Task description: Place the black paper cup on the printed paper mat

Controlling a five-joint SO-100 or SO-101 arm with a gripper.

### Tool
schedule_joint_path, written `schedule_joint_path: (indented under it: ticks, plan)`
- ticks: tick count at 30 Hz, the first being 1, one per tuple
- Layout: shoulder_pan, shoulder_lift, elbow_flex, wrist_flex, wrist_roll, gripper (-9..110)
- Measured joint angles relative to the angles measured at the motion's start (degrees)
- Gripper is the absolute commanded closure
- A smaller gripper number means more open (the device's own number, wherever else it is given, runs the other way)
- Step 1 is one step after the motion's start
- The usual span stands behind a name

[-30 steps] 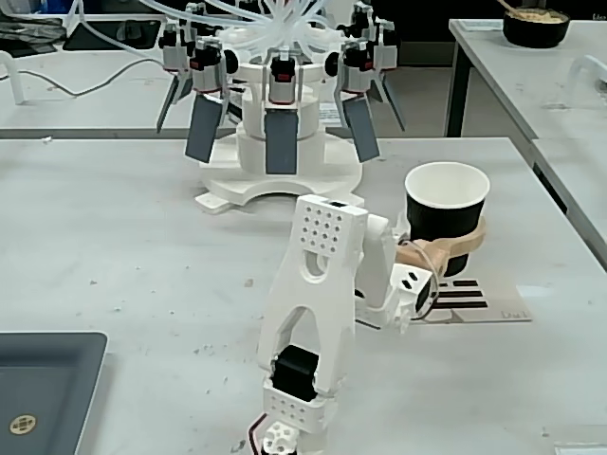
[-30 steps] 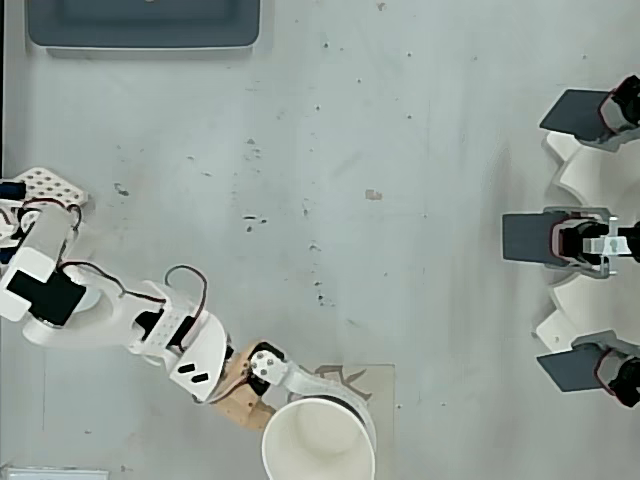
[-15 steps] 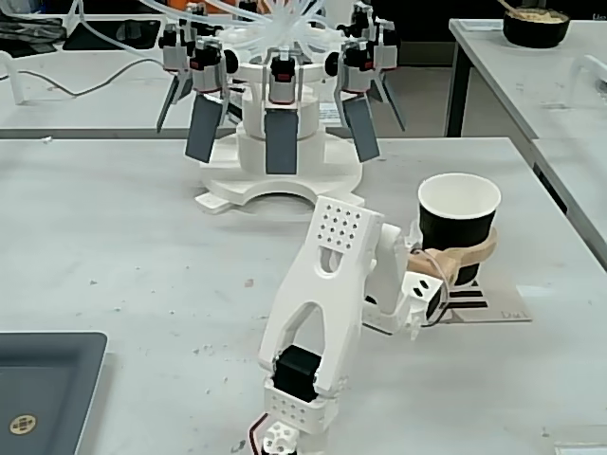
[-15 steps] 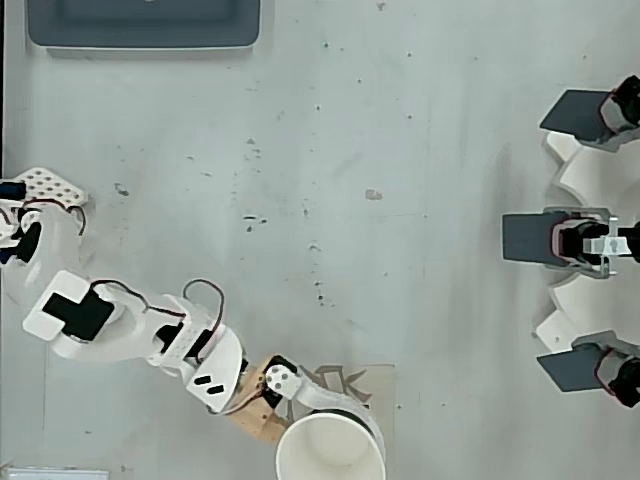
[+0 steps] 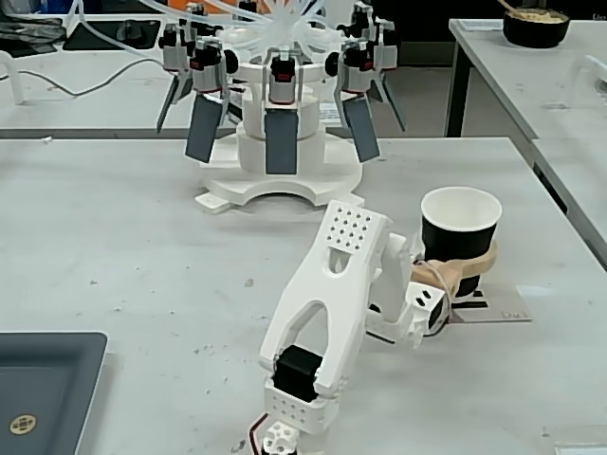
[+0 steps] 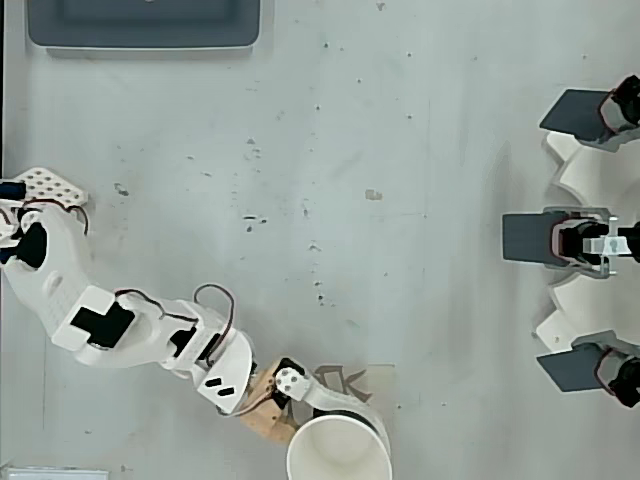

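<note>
The gripper (image 5: 462,263) clasps the black paper cup (image 5: 459,227) upright over the printed paper mat (image 5: 484,303). The overhead view shows only the cup's white interior and the mat's grey character (image 6: 343,381).

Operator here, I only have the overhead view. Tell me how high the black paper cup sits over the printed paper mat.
Observer: In the fixed view the black paper cup is low over the printed paper mat; its base shows below the fingers, but I cannot confirm contact.
Operator: Report the grip.
Observer: The tan fingers wrap the cup's lower half, well below the white rim, and are closed on it.
Operator: Check the tilt.
Observer: The cup stands upright in the fixed view, opening facing up.
Operator: Say what shows on the mat.
Observer: Black horizontal bars show beside the cup's base, and the mat's right edge lies bare on the table.
</note>
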Motion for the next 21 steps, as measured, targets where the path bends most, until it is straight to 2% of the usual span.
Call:
schedule_joint_path:
  ticks: [11, 21]
  plan:
    - [0.18, -2.11, -1.41, 0.0, 0.0, 89]
    - [2.02, -2.11, -1.41, 0.0, 0.0, 69]
